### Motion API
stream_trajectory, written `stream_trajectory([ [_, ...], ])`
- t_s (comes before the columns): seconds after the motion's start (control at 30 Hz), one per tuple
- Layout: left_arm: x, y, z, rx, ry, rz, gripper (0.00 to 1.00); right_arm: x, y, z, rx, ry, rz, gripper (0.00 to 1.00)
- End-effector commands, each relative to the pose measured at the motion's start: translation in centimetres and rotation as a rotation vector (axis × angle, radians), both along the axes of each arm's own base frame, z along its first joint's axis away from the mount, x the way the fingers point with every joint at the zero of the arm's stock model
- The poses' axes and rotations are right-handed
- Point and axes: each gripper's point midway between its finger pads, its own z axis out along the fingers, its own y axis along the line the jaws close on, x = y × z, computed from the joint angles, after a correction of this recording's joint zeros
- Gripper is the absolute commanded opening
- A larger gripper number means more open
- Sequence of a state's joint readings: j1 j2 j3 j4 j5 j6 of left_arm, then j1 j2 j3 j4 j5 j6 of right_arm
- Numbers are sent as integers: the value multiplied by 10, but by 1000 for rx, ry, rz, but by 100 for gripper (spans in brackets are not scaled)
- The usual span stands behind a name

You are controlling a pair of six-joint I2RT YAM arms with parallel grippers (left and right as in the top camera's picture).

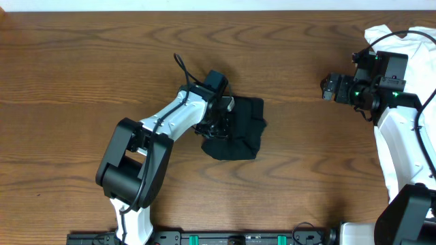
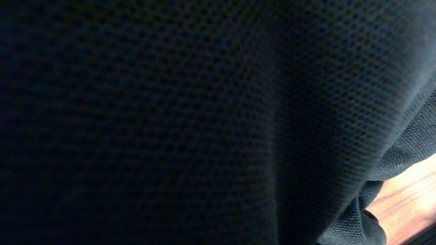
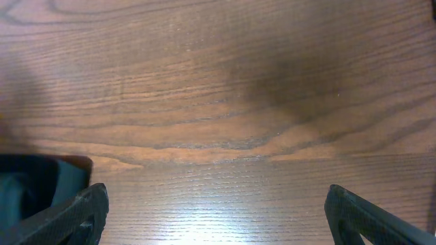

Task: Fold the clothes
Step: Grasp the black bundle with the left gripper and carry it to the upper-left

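Black mesh cloth of the shirt (image 2: 170, 116) fills the left wrist view and hides the fingers, so I cannot tell whether the left gripper (image 1: 219, 124) has clamped it. The shirt lies folded under and just beyond that hand. The right gripper (image 3: 215, 204) hangs well apart, jaws wide over bare table (image 3: 218, 82). It would be best to make sure the cloth is pinched, then lift slowly.

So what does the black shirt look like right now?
The shirt is black and folded into a small, roughly square packet near the middle of the wooden table. Up close its cloth is a thin mesh of tiny holes with soft folds. The left gripper is on its left edge; I cannot tell whether it pinches the cloth.
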State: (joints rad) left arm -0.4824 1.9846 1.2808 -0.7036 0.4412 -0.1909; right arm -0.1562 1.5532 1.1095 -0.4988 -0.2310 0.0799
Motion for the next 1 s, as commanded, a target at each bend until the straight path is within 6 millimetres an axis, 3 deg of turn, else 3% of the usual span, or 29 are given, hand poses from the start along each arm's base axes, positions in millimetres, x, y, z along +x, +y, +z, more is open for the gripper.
stream_trajectory([
  [0.0,25,17,-6,88,-62,42,6,0,-1,-3,5,9,-11,99],
  [0.2,70,40,26,174,-234,82,6,0,-1,-3,4,9,-11,99],
  [0.4,100,65,47,275,-365,58,6,0,-1,-3,5,9,-11,99],
  [0.67,135,128,59,471,-477,87,6,0,-1,-3,5,9,-11,99],
  [0.97,164,206,66,530,-532,105,6,0,-1,-3,5,9,-11,99],
])
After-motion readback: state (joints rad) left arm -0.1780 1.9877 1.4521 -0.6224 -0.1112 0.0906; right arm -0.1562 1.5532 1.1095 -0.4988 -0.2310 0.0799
